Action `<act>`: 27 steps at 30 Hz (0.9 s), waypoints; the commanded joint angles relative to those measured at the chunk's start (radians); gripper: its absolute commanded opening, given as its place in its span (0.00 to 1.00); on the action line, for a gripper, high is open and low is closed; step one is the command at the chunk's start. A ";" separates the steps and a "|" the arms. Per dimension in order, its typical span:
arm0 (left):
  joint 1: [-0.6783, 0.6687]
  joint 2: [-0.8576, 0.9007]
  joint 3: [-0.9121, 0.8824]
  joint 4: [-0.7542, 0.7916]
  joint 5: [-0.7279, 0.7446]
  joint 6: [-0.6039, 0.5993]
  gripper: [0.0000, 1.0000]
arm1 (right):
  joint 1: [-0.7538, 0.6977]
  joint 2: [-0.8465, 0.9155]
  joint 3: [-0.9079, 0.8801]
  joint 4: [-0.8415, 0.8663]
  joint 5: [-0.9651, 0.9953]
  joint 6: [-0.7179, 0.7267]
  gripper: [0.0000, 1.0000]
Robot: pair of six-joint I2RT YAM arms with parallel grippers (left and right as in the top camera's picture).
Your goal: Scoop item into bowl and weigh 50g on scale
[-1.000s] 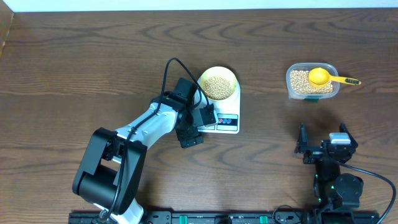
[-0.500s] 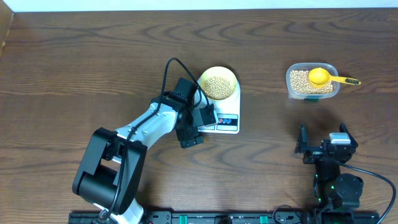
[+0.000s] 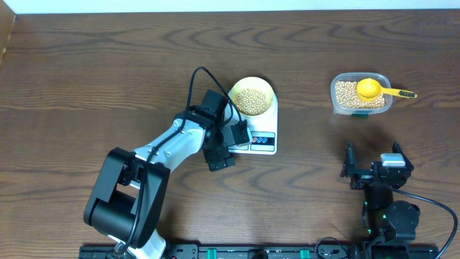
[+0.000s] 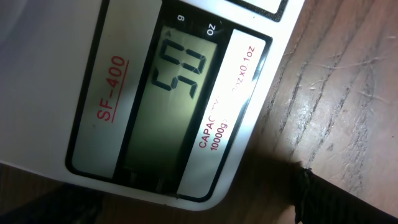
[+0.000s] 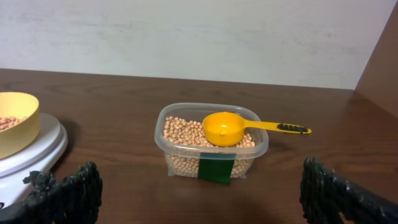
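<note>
The pale yellow bowl (image 3: 252,96) stands on the white scale (image 3: 263,142) and holds tan beans (image 3: 251,101). My left gripper (image 3: 230,146) is open and hovers at the scale's front left corner, with nothing between its fingers. The left wrist view is filled by the scale's display (image 4: 163,93), which reads 50. My right gripper (image 3: 374,162) rests open near the front right of the table, empty, facing the clear tub (image 5: 211,149) of beans. The yellow scoop (image 5: 224,128) lies on those beans, its handle pointing right.
The clear tub (image 3: 361,94) with the scoop (image 3: 369,88) sits at the back right. A black cable (image 3: 194,83) loops up from the left arm beside the bowl. A pale wall runs along the table's far edge.
</note>
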 commanded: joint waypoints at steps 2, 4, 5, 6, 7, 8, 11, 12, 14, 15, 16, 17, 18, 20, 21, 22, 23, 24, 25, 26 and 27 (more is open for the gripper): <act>-0.013 0.054 -0.018 -0.003 0.019 0.029 0.98 | -0.005 -0.005 -0.001 -0.003 0.008 0.017 0.99; -0.013 0.054 -0.018 -0.003 0.019 0.029 0.98 | -0.005 -0.005 -0.001 -0.003 0.008 0.017 0.99; -0.013 0.054 -0.018 -0.003 0.019 0.029 0.97 | -0.005 -0.005 -0.001 -0.003 0.008 0.017 0.99; -0.013 0.054 -0.018 -0.003 0.019 0.029 0.98 | -0.005 -0.005 -0.001 -0.003 0.008 0.017 0.99; -0.013 0.054 -0.018 -0.003 0.019 0.029 0.97 | -0.005 -0.005 -0.001 -0.003 0.008 0.017 0.99; -0.013 0.054 -0.018 -0.003 0.019 0.029 0.98 | -0.005 -0.005 -0.001 -0.003 0.008 0.017 0.99; -0.013 0.054 -0.018 -0.003 0.019 0.029 0.97 | -0.005 -0.005 -0.001 -0.003 0.008 0.017 0.99; -0.013 0.054 -0.018 -0.003 0.019 0.029 0.98 | -0.005 -0.005 -0.001 -0.003 0.008 0.017 0.99; -0.013 0.054 -0.018 -0.003 0.019 0.029 0.98 | -0.005 -0.005 -0.001 -0.003 0.008 0.017 0.99; -0.013 0.054 -0.018 -0.003 0.019 0.029 0.97 | -0.005 -0.005 -0.001 -0.003 0.008 0.016 0.99; -0.013 0.054 -0.018 -0.003 0.019 0.029 0.98 | -0.005 -0.005 -0.001 -0.003 0.008 0.017 0.99; -0.013 0.054 -0.018 -0.003 0.019 0.029 0.98 | -0.005 -0.005 -0.001 -0.003 0.008 0.017 0.99; -0.013 0.054 -0.018 -0.003 0.019 0.029 0.98 | -0.005 -0.005 -0.001 -0.003 0.008 0.017 0.99; -0.013 0.054 -0.018 -0.003 0.019 0.029 0.98 | -0.005 -0.005 -0.001 -0.003 0.008 0.017 0.99; -0.013 0.054 -0.018 -0.003 0.019 0.029 0.97 | -0.005 -0.005 -0.001 -0.003 0.008 0.017 0.99; -0.013 0.054 -0.018 -0.003 0.019 0.029 0.98 | -0.005 -0.005 -0.001 -0.003 0.008 0.017 0.99; -0.013 0.054 -0.018 -0.003 0.019 0.029 0.98 | -0.005 -0.005 -0.001 -0.003 0.008 0.017 0.99; -0.013 0.054 -0.018 -0.003 0.019 0.029 0.98 | -0.005 -0.005 -0.001 -0.003 0.008 0.017 0.99; -0.013 0.054 -0.018 -0.003 0.019 0.029 0.97 | -0.005 -0.005 -0.001 -0.003 0.008 0.017 0.99; -0.013 0.054 -0.018 -0.003 0.019 0.029 0.98 | -0.005 -0.005 -0.001 -0.003 0.008 0.017 0.99; -0.013 0.054 -0.018 -0.003 0.019 0.029 0.98 | -0.005 -0.005 -0.001 -0.003 0.008 0.017 0.99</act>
